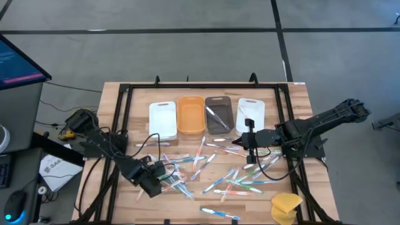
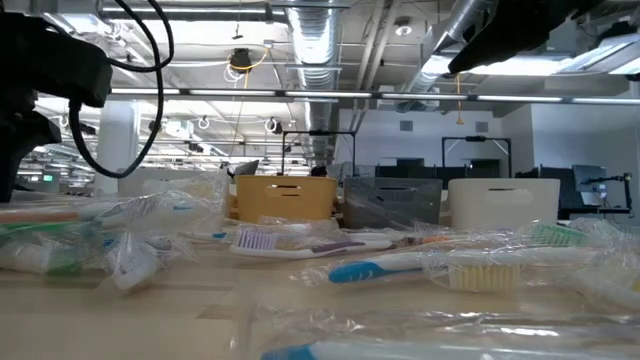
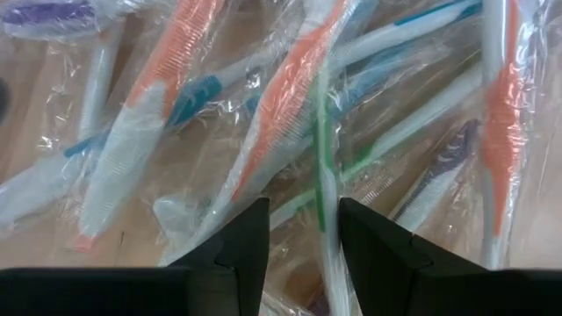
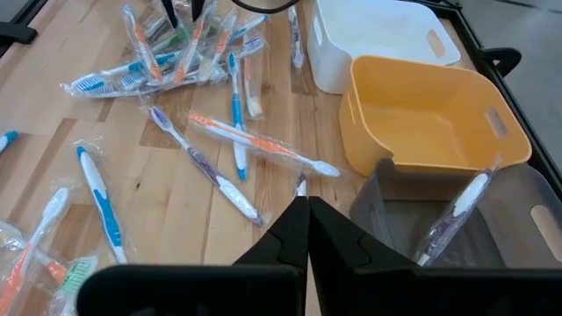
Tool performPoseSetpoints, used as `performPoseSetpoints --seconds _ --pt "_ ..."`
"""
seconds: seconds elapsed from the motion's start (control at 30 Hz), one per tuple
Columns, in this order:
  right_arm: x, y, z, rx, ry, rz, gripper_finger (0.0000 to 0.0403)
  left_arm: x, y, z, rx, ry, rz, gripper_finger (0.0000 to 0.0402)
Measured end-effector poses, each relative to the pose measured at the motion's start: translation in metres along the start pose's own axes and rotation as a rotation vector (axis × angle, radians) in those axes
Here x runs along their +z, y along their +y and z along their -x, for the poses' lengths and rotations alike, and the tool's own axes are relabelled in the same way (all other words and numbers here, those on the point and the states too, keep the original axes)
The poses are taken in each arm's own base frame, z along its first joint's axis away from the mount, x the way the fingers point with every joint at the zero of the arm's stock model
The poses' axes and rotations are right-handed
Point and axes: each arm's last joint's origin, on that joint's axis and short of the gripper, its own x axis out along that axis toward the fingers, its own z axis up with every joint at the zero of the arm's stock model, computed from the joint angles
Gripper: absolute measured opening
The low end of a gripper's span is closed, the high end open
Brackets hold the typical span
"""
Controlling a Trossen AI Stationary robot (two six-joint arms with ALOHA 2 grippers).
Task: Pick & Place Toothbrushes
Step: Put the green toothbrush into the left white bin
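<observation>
Many wrapped toothbrushes [image 1: 232, 181] lie loose on the wooden table. My left gripper [image 1: 164, 179] points down over a pile of them [image 3: 176, 105] at the near left. It is open [image 3: 303, 235]. A green-and-white toothbrush [image 3: 323, 167] runs between its fingers, beside an orange-handled one [image 3: 283, 114]. I cannot tell whether the fingers touch them. My right gripper [image 1: 245, 142] hangs shut [image 4: 307, 219] above the table, in front of the bins, with nothing between its fingers. One toothbrush [image 4: 457, 215] leans inside the grey bin [image 1: 219, 114].
A row at the table's far side holds a white bin [image 1: 162, 119], an orange bin [image 1: 191, 114], the grey bin and another white bin [image 1: 252, 111]. A yellow sponge-like lump [image 1: 286, 206] lies at the near right corner. Black frame rails [image 1: 119, 119] border the work area.
</observation>
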Motion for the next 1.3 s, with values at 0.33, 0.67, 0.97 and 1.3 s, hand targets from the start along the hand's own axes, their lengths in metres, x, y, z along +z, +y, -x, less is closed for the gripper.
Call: performPoseSetpoints --seconds 0.33,0.67,0.97,1.3 --pt "0.000 0.000 0.000 0.000 0.000 0.000 0.0001 0.000 -0.001 -0.001 -0.008 0.002 0.000 0.0112" --pt "0.000 0.000 0.000 0.000 0.000 0.000 0.0001 0.000 -0.001 -0.001 -0.008 0.000 -0.001 0.0013" --pt "-0.001 0.000 0.000 -0.001 0.007 0.002 0.0001 0.001 -0.002 0.001 -0.034 0.009 0.010 0.0013" --pt "-0.001 0.000 0.000 -0.001 0.008 0.002 0.0001 0.012 -0.007 0.037 -0.178 -0.053 0.050 0.0014"
